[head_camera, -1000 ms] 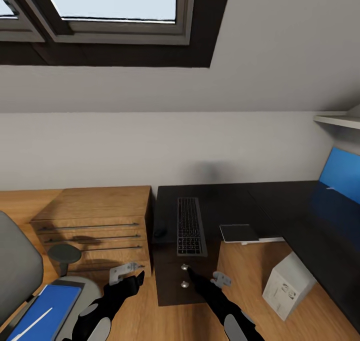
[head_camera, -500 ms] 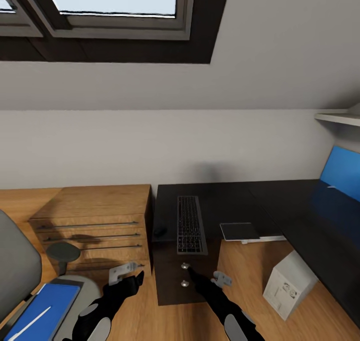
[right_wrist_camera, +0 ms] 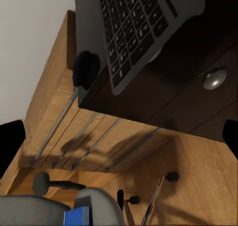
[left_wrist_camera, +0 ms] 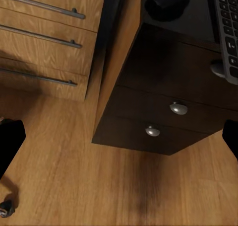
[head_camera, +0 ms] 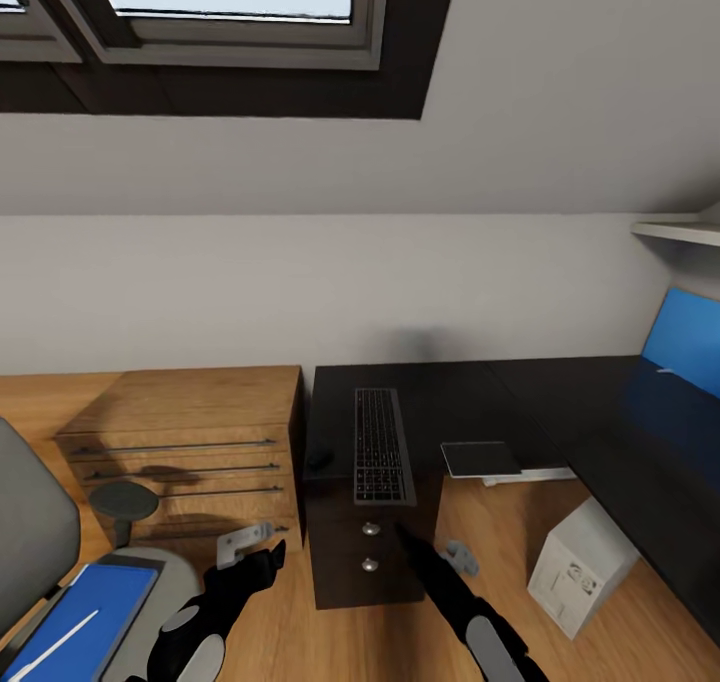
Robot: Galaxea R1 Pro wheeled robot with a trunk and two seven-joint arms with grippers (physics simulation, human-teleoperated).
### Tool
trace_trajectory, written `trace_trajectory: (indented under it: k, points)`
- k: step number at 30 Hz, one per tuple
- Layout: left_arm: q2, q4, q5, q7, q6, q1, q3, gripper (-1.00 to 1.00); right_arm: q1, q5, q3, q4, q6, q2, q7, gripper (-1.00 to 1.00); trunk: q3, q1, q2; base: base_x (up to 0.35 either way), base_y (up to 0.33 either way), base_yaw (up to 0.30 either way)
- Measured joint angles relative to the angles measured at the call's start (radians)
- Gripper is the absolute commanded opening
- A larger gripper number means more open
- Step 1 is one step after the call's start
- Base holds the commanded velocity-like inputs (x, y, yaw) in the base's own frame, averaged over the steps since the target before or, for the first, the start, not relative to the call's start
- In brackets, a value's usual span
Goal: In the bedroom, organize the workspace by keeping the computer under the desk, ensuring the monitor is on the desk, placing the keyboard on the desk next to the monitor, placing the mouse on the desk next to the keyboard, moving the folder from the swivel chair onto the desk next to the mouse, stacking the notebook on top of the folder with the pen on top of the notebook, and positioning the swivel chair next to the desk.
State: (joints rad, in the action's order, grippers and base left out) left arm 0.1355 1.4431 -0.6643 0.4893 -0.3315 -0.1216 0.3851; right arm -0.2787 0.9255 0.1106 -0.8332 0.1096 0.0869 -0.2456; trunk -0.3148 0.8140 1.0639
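Right gripper (head_camera: 452,559) drawn back off the desk (head_camera: 450,407) drawer knobs, jaws spread — left gripper (head_camera: 247,546) unmoved, spread, keyboard (head_camera: 380,446) overhanging the edge, mouse (head_camera: 321,456) beside it.

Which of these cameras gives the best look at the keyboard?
The head view: the whole keyboard lies lengthwise on the desk. The right wrist view shows its near end overhanging the desk edge; the left wrist view catches just a corner.
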Motion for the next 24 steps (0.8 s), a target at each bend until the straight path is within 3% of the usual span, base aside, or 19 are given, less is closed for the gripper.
trace_trajectory:
  k: [3, 6, 9, 14, 18, 19, 24]
  points:
    - [0.001, 0.001, 0.0, 0.0, 0.0, 0.0, 0.0, 1.0, -0.004, 0.053, -0.005, -0.003, 0.02, -0.001, -0.002, 1.0, -0.009, 0.012, 0.021, 0.0, 0.0, 0.0]
    - [0.0, 0.002, 0.0, 0.0, -0.001, 0.0, 0.001, 1.0, -0.006, 0.081, -0.009, -0.005, 0.029, -0.001, -0.004, 1.0, -0.019, 0.023, 0.042, 0.0, 0.0, 0.0]
    - [0.0, 0.004, 0.0, 0.0, -0.002, 0.0, 0.001, 1.0, -0.007, 0.13, -0.042, -0.002, 0.03, -0.005, -0.028, 1.0, -0.028, 0.035, 0.063, 0.0, 0.0, 0.0]
    - [0.001, 0.006, 0.0, 0.0, -0.002, 0.0, 0.002, 1.0, -0.007, 0.133, -0.046, -0.003, 0.026, -0.022, -0.062, 1.0, -0.044, 0.054, 0.098, 0.0, 0.0, 0.0]
    - [0.002, 0.017, -0.001, 0.0, -0.002, 0.001, 0.002, 1.0, -0.007, 0.135, -0.046, -0.005, -0.024, -0.026, -0.063, 1.0, -0.056, 0.069, 0.126, 0.0, 0.0, 0.0]
    - [0.002, 0.018, -0.001, 0.0, -0.002, 0.001, 0.003, 1.0, -0.007, 0.138, -0.044, -0.003, -0.074, -0.019, -0.059, 1.0, -0.06, 0.073, 0.133, 0.0, 0.0, 0.0]
    - [0.001, 0.019, -0.014, 0.0, -0.002, 0.001, 0.003, 1.0, -0.007, 0.16, -0.046, 0.004, -0.142, 0.027, -0.051, 1.0, -0.075, 0.092, 0.168, 0.0, 0.0, 0.0]
